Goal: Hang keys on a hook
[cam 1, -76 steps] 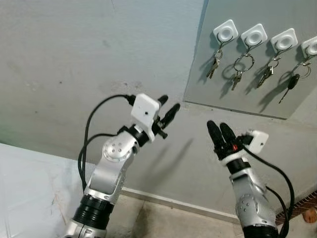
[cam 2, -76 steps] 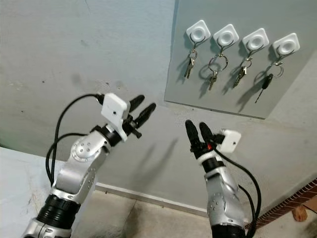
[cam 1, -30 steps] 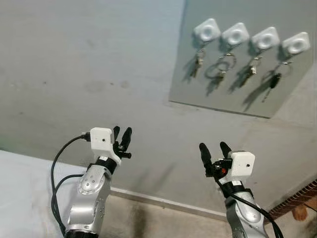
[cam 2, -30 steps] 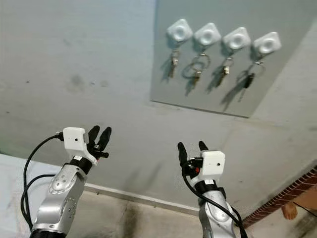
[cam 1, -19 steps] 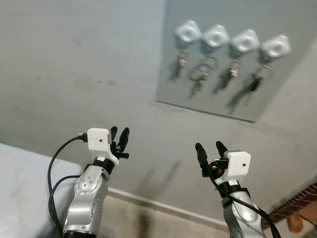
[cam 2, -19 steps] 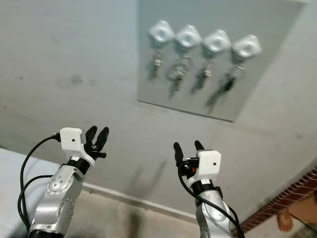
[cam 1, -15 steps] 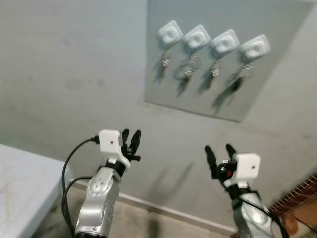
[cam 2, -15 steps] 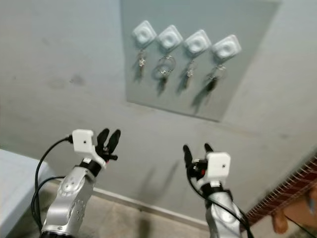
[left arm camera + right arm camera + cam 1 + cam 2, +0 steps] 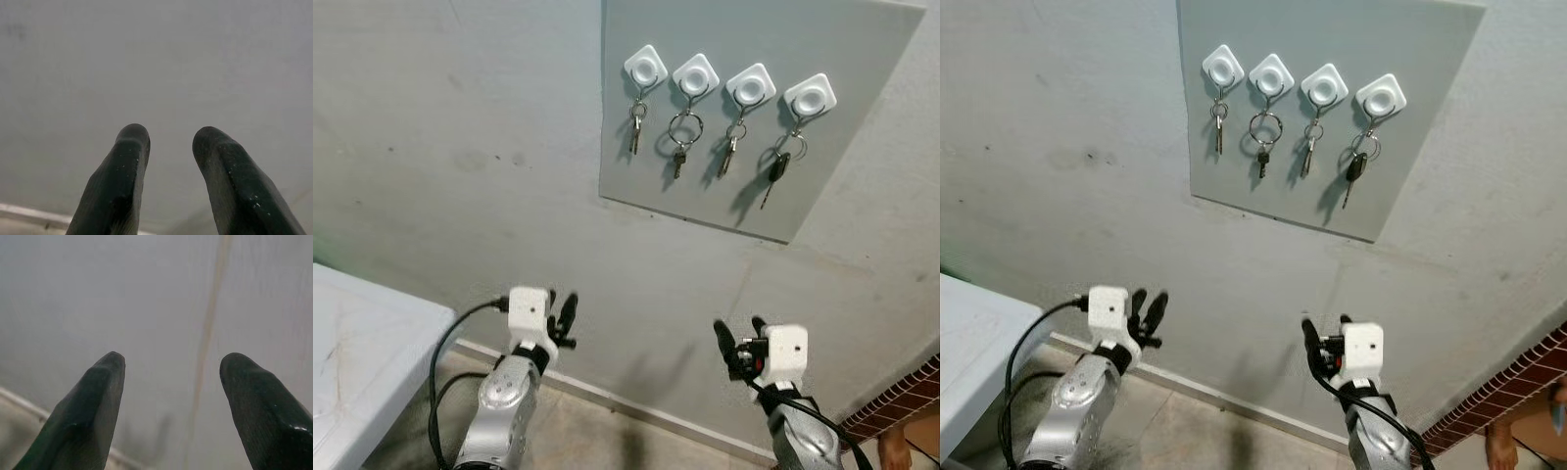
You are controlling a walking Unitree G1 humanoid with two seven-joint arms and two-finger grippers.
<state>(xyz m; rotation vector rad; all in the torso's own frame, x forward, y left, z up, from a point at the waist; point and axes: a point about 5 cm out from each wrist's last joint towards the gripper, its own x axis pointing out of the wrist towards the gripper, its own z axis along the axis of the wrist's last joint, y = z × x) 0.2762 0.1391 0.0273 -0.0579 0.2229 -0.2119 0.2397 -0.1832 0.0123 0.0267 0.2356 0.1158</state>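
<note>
At twelve o'clock, four key sets (image 9: 722, 152) hang on four white hooks (image 9: 726, 83); the task looks finished. Our left gripper (image 9: 562, 318) and right gripper (image 9: 737, 340) hover low, spread apart, empty.

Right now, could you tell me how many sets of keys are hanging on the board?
4, in one row, each under its own white hook: leftmost keys, ringed keys, third keys, and the black-headed key at the right end.

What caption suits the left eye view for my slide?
Four key sets hang on white hooks; the left gripper and right gripper hover open below.
</note>
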